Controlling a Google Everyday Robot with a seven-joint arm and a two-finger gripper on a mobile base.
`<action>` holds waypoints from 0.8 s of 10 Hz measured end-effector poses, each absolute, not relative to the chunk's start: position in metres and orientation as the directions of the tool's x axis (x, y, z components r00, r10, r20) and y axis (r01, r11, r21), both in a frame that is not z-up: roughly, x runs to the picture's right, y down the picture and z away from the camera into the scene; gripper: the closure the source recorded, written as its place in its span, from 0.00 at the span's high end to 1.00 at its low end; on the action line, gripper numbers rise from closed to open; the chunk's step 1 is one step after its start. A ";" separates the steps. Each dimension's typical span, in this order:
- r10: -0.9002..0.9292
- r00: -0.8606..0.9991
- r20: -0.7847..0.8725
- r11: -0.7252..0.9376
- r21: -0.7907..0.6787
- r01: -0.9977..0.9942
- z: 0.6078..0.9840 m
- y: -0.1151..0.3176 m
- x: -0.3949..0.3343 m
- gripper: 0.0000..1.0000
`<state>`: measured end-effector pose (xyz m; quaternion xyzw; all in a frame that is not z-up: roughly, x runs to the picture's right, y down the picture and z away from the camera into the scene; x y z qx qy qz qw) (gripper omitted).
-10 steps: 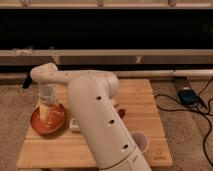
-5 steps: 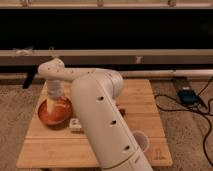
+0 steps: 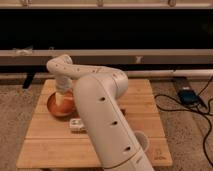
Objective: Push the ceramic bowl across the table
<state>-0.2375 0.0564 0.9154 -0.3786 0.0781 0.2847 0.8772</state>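
The ceramic bowl (image 3: 59,107) is a shallow orange-red bowl on the left half of the light wooden table (image 3: 150,100). My white arm reaches from the lower right, across the table, then bends down at the left. My gripper (image 3: 62,98) hangs straight down into the bowl, at or against its inside. The arm's thick forearm hides the bowl's right rim and the middle of the table.
A small white object (image 3: 76,125) lies on the table just in front of the bowl. A white cup (image 3: 142,142) stands near the front right, partly behind my arm. A blue device (image 3: 187,95) with black cables lies on the carpet to the right. A dark wall unit runs behind the table.
The gripper and the bowl have moved together to the right and toward the far side of the table. The small white object has stayed in place.
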 end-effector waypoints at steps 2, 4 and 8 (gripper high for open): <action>0.458 0.801 -0.385 0.541 -0.594 -0.595 0.926 0.043 -0.216 0.80; 0.460 0.787 -0.412 0.538 -0.575 -0.616 0.933 0.029 -0.195 0.80; 0.468 0.814 -0.344 0.548 -0.610 -0.573 0.901 0.002 -0.187 0.80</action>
